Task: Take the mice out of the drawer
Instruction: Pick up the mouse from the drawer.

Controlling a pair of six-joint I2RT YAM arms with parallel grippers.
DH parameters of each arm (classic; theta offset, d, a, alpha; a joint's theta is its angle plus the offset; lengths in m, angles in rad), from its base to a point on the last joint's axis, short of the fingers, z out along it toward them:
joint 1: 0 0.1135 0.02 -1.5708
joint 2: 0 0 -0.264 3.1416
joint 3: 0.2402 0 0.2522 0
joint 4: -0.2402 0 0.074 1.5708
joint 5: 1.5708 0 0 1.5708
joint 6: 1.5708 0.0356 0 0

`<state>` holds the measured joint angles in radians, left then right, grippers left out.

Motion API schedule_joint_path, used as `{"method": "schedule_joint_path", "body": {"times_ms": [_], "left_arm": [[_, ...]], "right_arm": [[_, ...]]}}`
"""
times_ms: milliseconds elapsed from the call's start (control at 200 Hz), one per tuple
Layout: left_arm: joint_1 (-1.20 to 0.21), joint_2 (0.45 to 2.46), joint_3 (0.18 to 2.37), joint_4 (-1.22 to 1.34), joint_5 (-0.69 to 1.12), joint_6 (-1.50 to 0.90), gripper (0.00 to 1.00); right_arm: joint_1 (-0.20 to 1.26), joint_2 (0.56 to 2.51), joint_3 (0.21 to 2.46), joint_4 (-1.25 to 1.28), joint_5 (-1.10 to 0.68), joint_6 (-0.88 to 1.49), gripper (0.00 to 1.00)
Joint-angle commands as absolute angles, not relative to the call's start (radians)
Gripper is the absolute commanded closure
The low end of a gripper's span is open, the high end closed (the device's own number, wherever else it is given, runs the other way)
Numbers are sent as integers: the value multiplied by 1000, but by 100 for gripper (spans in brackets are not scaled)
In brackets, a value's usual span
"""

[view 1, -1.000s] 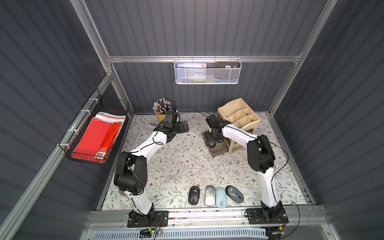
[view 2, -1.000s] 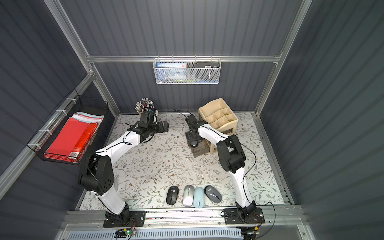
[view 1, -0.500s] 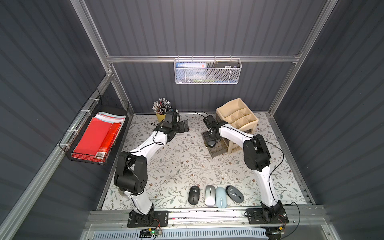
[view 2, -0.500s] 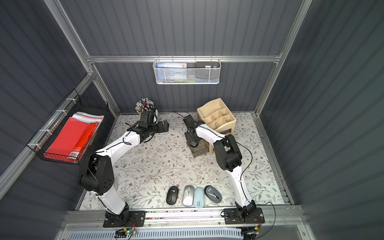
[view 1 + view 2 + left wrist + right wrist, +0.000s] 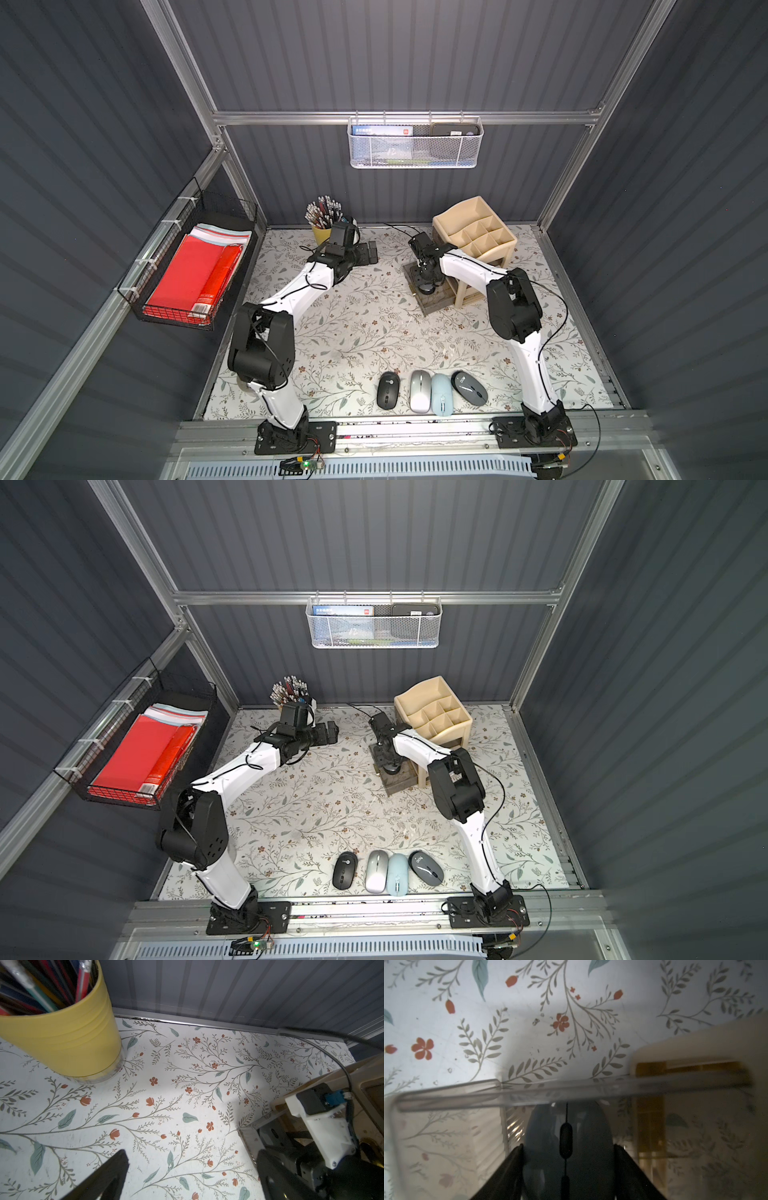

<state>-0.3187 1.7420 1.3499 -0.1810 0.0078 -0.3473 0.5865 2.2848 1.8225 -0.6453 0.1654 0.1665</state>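
Observation:
Along the table's front edge lie several mice in a row: black [image 5: 387,390], silver-white [image 5: 419,391], pale blue [image 5: 441,394] and dark grey [image 5: 469,387]. The clear drawer [image 5: 434,305] is pulled out of the beige organizer [image 5: 473,237]. My right gripper [image 5: 424,286] reaches down into it. In the right wrist view another dark grey mouse [image 5: 546,1136] lies behind the drawer wall [image 5: 446,1095]. The right gripper [image 5: 568,1151] is shut on it, with a finger against each side. My left gripper [image 5: 370,252] hangs open over bare table [image 5: 192,1155].
A yellow cup of pencils [image 5: 322,232] stands at the back left, just behind the left gripper. A black wire basket with red folders [image 5: 195,274] hangs on the left wall. A white mesh basket [image 5: 415,141] hangs on the back wall.
The right gripper's jaws have narrowed onto the dark grey mouse in the drawer, and the arm has shifted slightly to the left. The left arm has not moved.

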Motion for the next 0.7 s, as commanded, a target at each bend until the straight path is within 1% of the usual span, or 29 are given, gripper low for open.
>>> {"method": "schedule_joint_path", "body": {"times_ms": [0, 35, 105, 130, 415, 550, 695], "left_arm": [[-311, 1762, 1345, -173, 17, -334, 1], [-311, 1763, 1346, -173, 18, -334, 1], [-311, 1767, 1348, -169, 21, -337, 1], [-311, 1768, 1349, -167, 21, -337, 1], [-311, 1772, 1344, -159, 23, -343, 1], [-311, 1770, 1342, -157, 24, -344, 1], [-311, 1782, 1330, -137, 33, -360, 1]], "right_arm": [[561, 2382, 1723, -766, 137, 176, 44], [560, 2380, 1721, -766, 131, 172, 45], [560, 2368, 1725, -764, 134, 169, 58], [561, 2359, 1727, -763, 137, 169, 61], [587, 2140, 1746, -662, 153, 122, 58], [617, 2070, 1785, -682, 187, 110, 57], [648, 2003, 1760, -691, 223, 130, 57]]}}
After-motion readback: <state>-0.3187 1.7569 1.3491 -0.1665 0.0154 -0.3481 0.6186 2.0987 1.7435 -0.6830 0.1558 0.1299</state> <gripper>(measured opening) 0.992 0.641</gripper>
